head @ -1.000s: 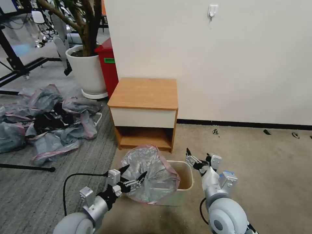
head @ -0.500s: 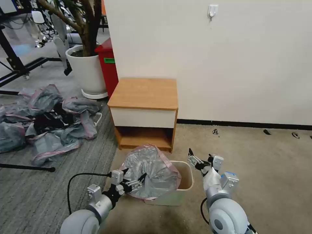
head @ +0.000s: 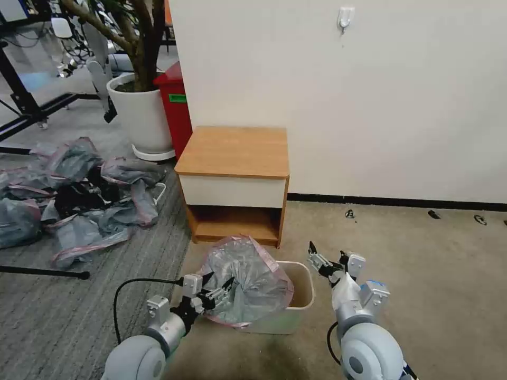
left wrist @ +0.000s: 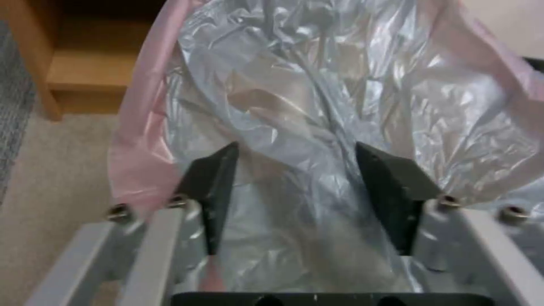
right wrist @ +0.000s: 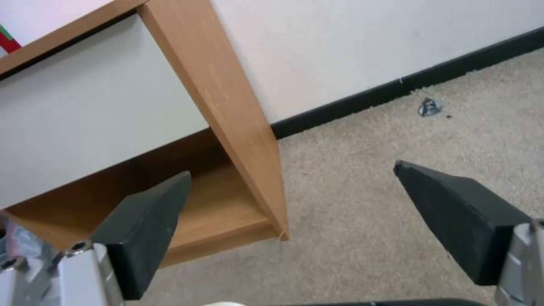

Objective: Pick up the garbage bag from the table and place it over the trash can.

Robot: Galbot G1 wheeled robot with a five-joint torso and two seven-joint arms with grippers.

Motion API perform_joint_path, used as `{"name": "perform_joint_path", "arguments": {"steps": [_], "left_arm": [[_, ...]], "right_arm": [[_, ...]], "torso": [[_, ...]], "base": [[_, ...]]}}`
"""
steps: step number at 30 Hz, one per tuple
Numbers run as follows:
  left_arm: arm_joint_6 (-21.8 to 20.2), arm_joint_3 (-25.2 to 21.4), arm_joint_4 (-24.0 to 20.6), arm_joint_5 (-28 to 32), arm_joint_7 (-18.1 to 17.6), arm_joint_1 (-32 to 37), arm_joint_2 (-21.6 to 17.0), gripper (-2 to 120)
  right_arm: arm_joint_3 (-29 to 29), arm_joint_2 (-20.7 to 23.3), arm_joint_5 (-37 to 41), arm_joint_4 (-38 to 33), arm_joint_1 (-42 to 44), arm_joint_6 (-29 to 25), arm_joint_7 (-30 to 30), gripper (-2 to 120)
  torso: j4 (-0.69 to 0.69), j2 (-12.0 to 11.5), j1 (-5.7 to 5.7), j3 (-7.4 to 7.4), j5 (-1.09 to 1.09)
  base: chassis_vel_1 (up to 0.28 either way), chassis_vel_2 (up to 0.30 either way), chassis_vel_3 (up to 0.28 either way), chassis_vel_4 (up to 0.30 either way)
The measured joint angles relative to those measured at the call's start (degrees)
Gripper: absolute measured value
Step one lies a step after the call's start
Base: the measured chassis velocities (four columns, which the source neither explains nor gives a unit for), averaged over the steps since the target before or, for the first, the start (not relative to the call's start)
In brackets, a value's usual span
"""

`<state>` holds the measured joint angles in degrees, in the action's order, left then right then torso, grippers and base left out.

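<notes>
The garbage bag [head: 248,279], crinkly grey with a pink rim, is draped over the left half of the cream trash can [head: 308,287], which stands on the floor in front of the table [head: 235,150]. My left gripper [head: 217,287] is at the bag's left side, open. In the left wrist view its fingers [left wrist: 210,191] stand apart with the bag's plastic [left wrist: 295,106] lying loose between them. My right gripper [head: 325,261] hovers open and holds nothing, just right of the can. In the right wrist view its spread fingers [right wrist: 147,229] face the table's [right wrist: 227,97] lower corner.
A heap of similar grey-pink bags [head: 79,195] covers the floor at left. A white plant pot [head: 140,116] and a red bin [head: 177,111] stand behind the table by the wall. A black bar [head: 42,272] lies on the floor at left. Bare carpet stretches to the right.
My left arm has moved right and down, and the bag lies about as high on the can as before. My right gripper has drifted slightly right.
</notes>
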<state>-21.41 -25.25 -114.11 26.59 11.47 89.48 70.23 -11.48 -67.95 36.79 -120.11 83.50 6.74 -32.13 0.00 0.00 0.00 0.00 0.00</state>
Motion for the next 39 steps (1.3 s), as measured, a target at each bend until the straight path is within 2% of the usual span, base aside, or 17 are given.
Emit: {"name": "perform_joint_path", "arguments": {"steps": [2,11,13,16,19,20,23,24,26,34,39], "left_arm": [[-1.06,0.52,0.02,0.85,-1.23,-0.48,-0.67,42],[-4.74,3.21,0.0,5.73,-6.96,-2.99,-3.0,41],[-6.54,4.79,-0.23,9.16,-10.98,-4.87,-4.63,41],[-7.66,5.57,-0.47,11.05,-13.03,-5.86,-5.57,42],[-10.64,7.33,-1.2,14.92,-17.81,-7.85,-7.57,42],[-10.64,7.33,-1.2,14.92,-17.81,-7.85,-7.57,42],[-12.69,8.95,-1.77,18.18,-22.63,-9.6,-8.47,42],[-12.69,8.95,-1.77,18.18,-22.63,-9.6,-8.47,42],[-13.83,10.23,-2.03,20.39,-25.61,-10.91,-8.96,42],[-16.11,12.48,-2.06,25.71,-30.61,-13.35,-10.01,42],[-16.8,13.38,-1.67,27.85,-32.4,-14.27,-10.04,42]], "right_arm": [[-0.05,0.04,0.0,0.03,0.0,-0.01,0.0,92],[-0.4,0.27,0.05,0.12,0.03,-0.15,0.0,90],[-0.61,0.33,0.1,0.17,0.04,-0.23,0.0,90],[-0.69,0.33,0.12,0.18,0.04,-0.26,0.0,90],[-0.94,0.41,0.22,0.19,-0.01,-0.34,0.0,90],[-0.94,0.41,0.22,0.19,-0.01,-0.34,0.0,90],[-1.07,0.43,0.29,0.23,-0.11,-0.36,0.0,90],[-1.07,0.43,0.29,0.23,-0.11,-0.36,0.0,90],[-1.09,0.44,0.32,0.29,-0.23,-0.37,0.0,89],[-1.22,0.36,0.37,0.44,-0.43,-0.39,0.0,88],[-1.28,0.21,0.4,0.71,-0.57,-0.43,0.0,88]], "torso": [[0.0,0.0,0.0,0.0,0.0],[0.0,0.0,0.0,0.0,0.0],[0.0,0.0,0.0,0.0,0.0],[0.0,0.0,0.0,0.0,0.0],[-0.01,0.01,0.0,0.0,0.0],[-0.01,0.01,0.0,0.0,0.0],[0.0,0.01,0.0,0.0,0.0],[0.0,0.01,0.0,0.0,0.0],[0.0,0.01,0.0,0.0,0.0],[0.0,0.01,0.0,0.0,0.0],[0.0,0.01,0.0,0.0,0.01]], "base": [[0.0,0.0,0.0,0.0],[0.0,0.0,0.0,0.0],[0.0,0.0,0.0,0.0],[0.0,0.0,0.0,0.0],[0.0,0.0,0.0,0.0],[0.0,0.0,0.0,0.0],[0.0,0.0,0.0,0.0],[0.0,0.0,0.0,0.0],[0.0,0.0,0.0,0.0],[0.0,0.0,0.0,0.0],[0.0,0.0,0.0,0.0]]}}
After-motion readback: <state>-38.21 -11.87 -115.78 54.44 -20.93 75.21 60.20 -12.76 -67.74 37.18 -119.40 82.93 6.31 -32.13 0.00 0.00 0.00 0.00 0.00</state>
